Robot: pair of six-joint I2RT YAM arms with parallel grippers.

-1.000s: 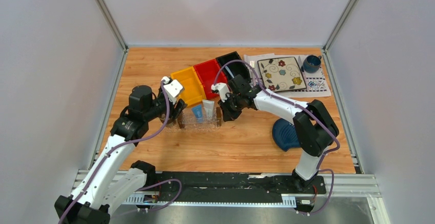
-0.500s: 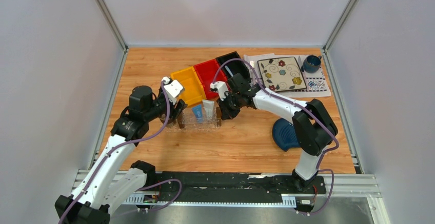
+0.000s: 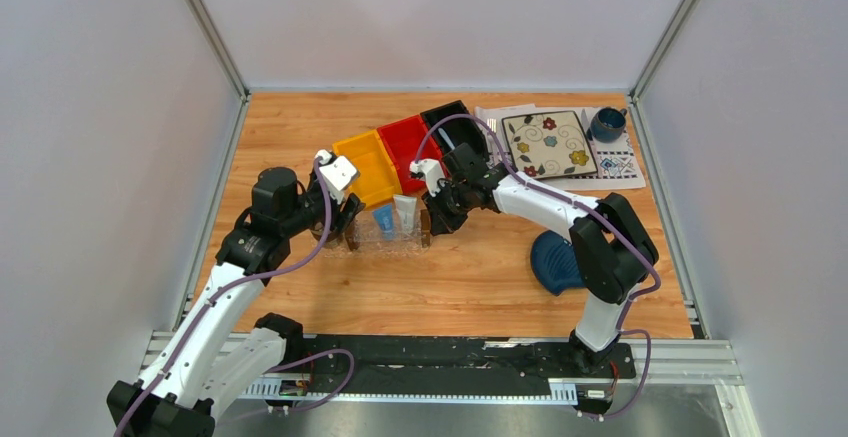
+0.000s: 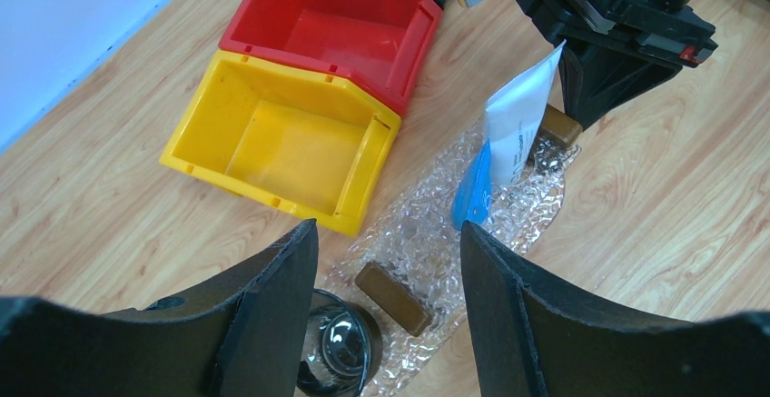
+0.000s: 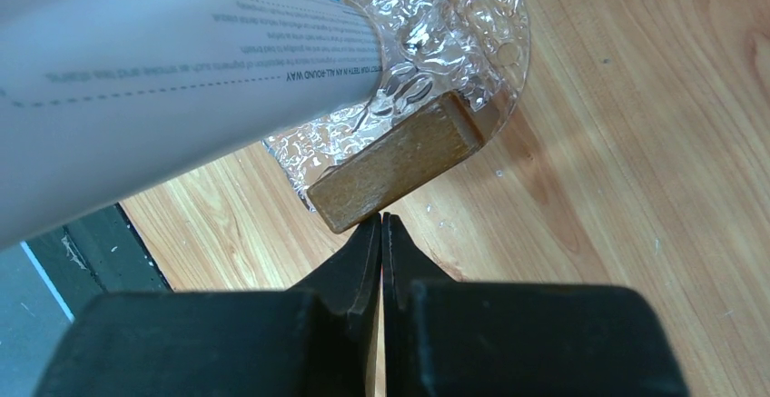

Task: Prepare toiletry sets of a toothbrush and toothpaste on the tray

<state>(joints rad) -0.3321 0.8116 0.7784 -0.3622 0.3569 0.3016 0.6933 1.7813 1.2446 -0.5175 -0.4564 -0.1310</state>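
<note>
The clear textured tray (image 3: 372,242) lies on the wood in front of the bins, with a brown block (image 4: 393,299) at each short end. A bright blue toothpaste tube (image 3: 384,220) and a white-grey tube (image 3: 405,211) lie in it; both also show in the left wrist view, blue (image 4: 472,193) and white (image 4: 519,117). My left gripper (image 3: 342,225) is open and empty above the tray's left end (image 4: 387,226). My right gripper (image 3: 438,221) is shut and empty, its tips (image 5: 381,221) touching the tray's right block (image 5: 397,163). No toothbrush shows.
Yellow (image 3: 368,167), red (image 3: 408,145) and black (image 3: 455,127) bins stand behind the tray. A floral plate (image 3: 548,143) and blue cup (image 3: 606,123) sit at back right. A dark blue leaf dish (image 3: 553,263) lies at right. A dark round glass thing (image 4: 340,352) sits by the tray's left block.
My right gripper has edged a little left against the tray's right block, and the tray has shifted slightly left. The left arm has barely moved.
</note>
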